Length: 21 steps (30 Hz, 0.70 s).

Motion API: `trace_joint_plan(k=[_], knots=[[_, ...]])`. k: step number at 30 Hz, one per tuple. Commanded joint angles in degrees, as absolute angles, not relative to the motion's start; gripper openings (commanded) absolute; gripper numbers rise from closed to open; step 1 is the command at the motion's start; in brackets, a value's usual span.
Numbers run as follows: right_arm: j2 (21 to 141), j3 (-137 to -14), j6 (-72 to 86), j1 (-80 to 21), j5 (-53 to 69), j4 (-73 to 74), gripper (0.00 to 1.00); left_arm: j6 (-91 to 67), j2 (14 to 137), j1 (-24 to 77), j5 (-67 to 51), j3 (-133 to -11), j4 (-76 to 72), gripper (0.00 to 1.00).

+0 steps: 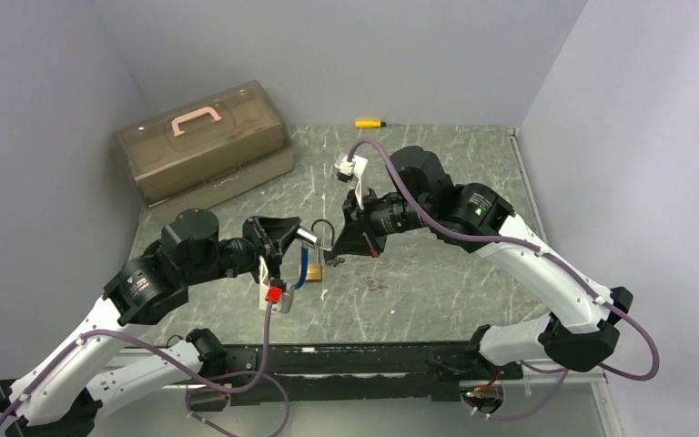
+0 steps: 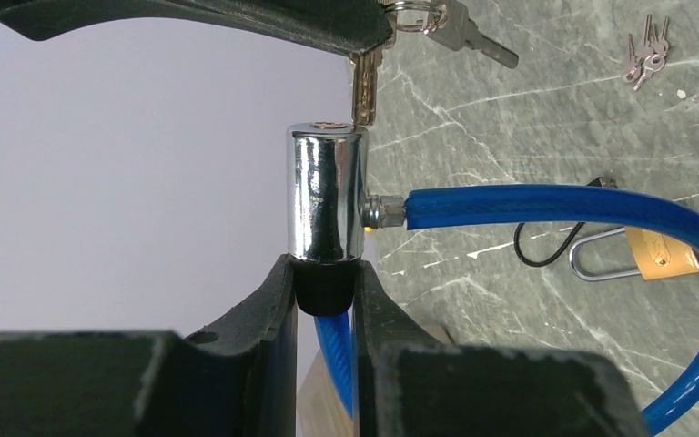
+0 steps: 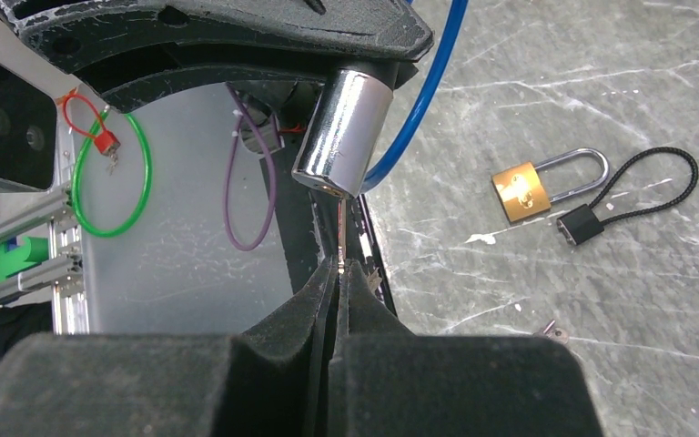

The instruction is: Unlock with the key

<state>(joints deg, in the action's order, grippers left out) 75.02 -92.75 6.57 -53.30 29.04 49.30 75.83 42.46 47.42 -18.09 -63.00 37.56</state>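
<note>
Top view: I am watching the left pincer (image 1: 298, 238) clamping the chrome lock barrel (image 1: 313, 237), with the right pincer (image 1: 344, 244) facing it just beyond its tips. If the arms push off-axis, the barrel could twist in that grip.

Left wrist: the barrel is standing straight ahead of my fingers, pinched by its black base, with the blue cable (image 2: 555, 205) curving off right. The key (image 2: 365, 86) is hanging at the barrel's far end, seemingly beside the face, so a push risks skating off.

Right wrist: this pincer is squeezing shut on the thin key blade, whose tip is touching the barrel end ahead. I cannot tell whether it is entering. Turning early could bend it.
</note>
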Motion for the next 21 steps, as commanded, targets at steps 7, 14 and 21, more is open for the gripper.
trace_joint_plan(k=[7,14,21], knots=[[72.61,-92.19,5.41,-53.46,30.57,46.92,0.00,77.29,41.47,47.61,-17.96,-63.06,34.14,0.00],[72.11,-91.96,5.24,-53.44,30.98,46.52,0.00,78.48,41.59,47.59,-17.53,-62.64,34.66,0.00],[72.40,-91.87,5.17,-53.44,30.76,46.38,0.00,78.65,41.31,47.59,-17.54,-62.37,34.53,0.00]])
